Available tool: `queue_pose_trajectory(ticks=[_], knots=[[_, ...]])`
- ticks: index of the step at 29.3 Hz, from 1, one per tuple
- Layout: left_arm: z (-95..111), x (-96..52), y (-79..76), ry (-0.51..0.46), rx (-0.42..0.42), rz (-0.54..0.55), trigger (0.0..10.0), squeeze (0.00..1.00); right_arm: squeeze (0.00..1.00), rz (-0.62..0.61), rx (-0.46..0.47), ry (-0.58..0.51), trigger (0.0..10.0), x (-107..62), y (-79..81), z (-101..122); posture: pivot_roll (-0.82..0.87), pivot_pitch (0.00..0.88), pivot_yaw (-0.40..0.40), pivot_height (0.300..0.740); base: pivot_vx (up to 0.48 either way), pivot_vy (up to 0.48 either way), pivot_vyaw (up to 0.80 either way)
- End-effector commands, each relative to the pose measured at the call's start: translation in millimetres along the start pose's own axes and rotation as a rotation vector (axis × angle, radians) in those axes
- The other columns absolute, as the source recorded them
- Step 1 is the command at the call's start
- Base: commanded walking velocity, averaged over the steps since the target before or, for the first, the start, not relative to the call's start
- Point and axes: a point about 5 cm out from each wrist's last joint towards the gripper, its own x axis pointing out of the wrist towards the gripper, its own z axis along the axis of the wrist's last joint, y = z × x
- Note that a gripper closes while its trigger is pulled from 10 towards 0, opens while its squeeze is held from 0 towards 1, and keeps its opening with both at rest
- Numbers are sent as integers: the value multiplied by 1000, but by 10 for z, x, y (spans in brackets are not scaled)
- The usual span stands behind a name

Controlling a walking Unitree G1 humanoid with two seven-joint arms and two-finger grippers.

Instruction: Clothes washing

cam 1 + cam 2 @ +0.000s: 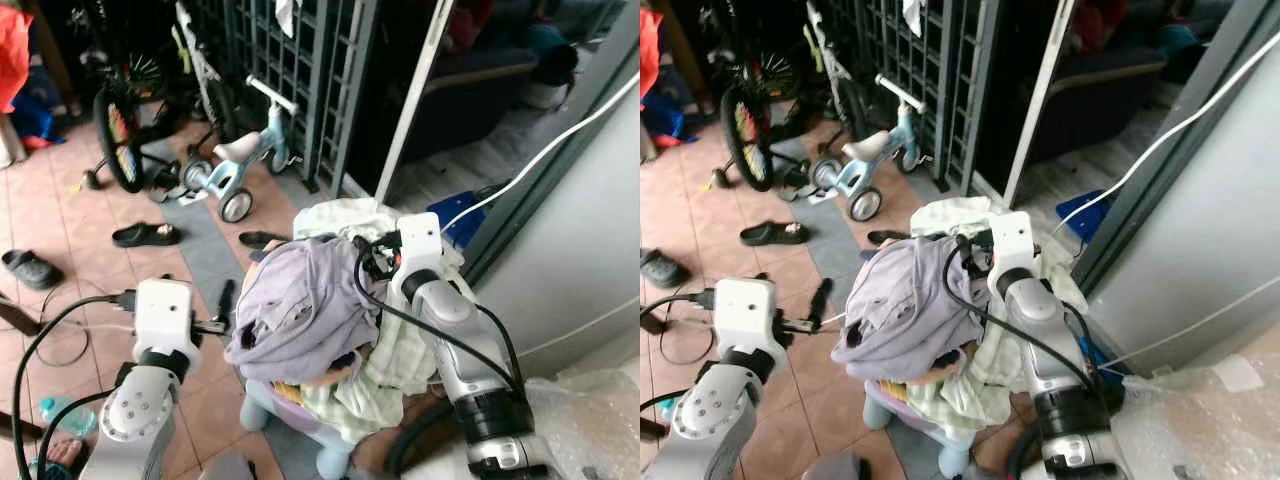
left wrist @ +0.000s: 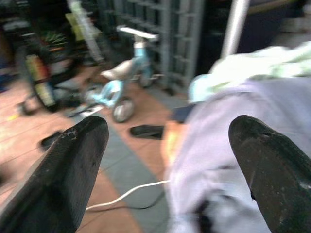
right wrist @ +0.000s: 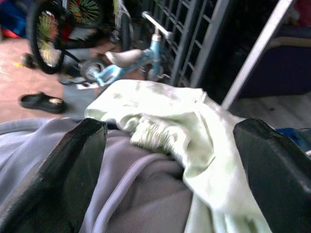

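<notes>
Where clothes [image 1: 300, 300] pile, basket [image 1: 300, 415] overflows.

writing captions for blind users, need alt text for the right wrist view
The right gripper, fingers spread wide, hangs just over a heap of laundry: a grey-lilac garment on top of a pale green cloth. Behind stand a small blue balance bike and a black sandal on the tiles.

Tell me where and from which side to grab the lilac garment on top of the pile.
Pinch the bunched fold at the crown of the crumpled lilac cloth garment, coming from above on the robot's right. It drapes loosely over the pale green cloth, and the open right tool hovers there.
</notes>
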Motion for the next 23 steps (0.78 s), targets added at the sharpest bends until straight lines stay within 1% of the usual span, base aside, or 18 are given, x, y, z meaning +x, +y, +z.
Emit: queue_pose_trajectory(ticks=[1, 4, 5, 6, 7, 8, 9, 11, 13, 14, 16, 20, 21, 23], knots=[[96, -21, -92, -22, 2, -35, 10000, 0, 0, -65, -21, 10, 10000, 95, -53, 22, 162, 146, -100, 740, 0, 0, 0], [143, -80, -142, -46, 9, -44, 10000, 0, 0, -122, -13, 31, 10000, 151, -106, 19, 165, 169, -99, 740, 0, 0, 0], [116, -110, -154, -24, -21, -8, 10000, 0, 0, -179, -19, 41, 4863, 200, -160, 25, 157, 189, -99, 740, 0, 0, 0], [99, -124, -156, -12, -44, 11, 10000, 0, 0, -206, -32, 58, 1059, 219, -183, 16, 155, 193, -99, 740, 0, 0, 0], [88, -132, -157, -5, -60, 24, 10000, 0, 0, -221, -41, 69, 1059, 226, -196, 8, 155, 193, -99, 740, 0, 0, 0], [74, -156, -163, 8, -65, 39, 10000, 0, 0, -244, -26, 90, 0, 241, -217, -16, 152, 202, -100, 740, 0, 0, 0], [63, -190, -173, 23, -65, 57, 10000, 0, 0, -271, -13, 120, 0, 260, -241, -52, 152, 204, -100, 740, 0, 0, 0], [59, -218, -181, 35, -70, 71, 10000, 0, 0, -283, -21, 150, 0, 264, -258, -94, 153, 209, -107, 740, 0, 0, 0], [44, -248, -178, 57, -78, 93, 10000, 0, 0, -290, -17, 200, 0, 260, -270, -174, 153, 209, -109, 740, 0, 0, 0], [44, -248, -178, 57, -78, 93, 10000, 0, 0, -290, -17, 200, 0, 260, -270, -174, 153, 209, -109, 740, 0, 0, 0], [18, -263, -159, 71, -69, 105, 10000, 0, 0, -276, 7, 243, 0, 245, -250, -278, 149, 203, -117, 740, 0, 0, 0], [-3, -246, -158, 86, -44, 102, 10000, 0, 0, -254, 45, 269, 0, 221, -212, -376, 142, 194, -118, 740, 0, 0, 0], [-5, -232, -161, 86, -47, 103, 10000, 0, 0, -252, 44, 274, 0, 220, -210, -391, 139, 182, -119, 740, 0, 0, 0], [3, -183, -162, 81, -48, 104, 10000, 0, 0, -237, 77, 291, 0, 208, -193, -435, 137, 173, -122, 740, 0, 0, 0]])
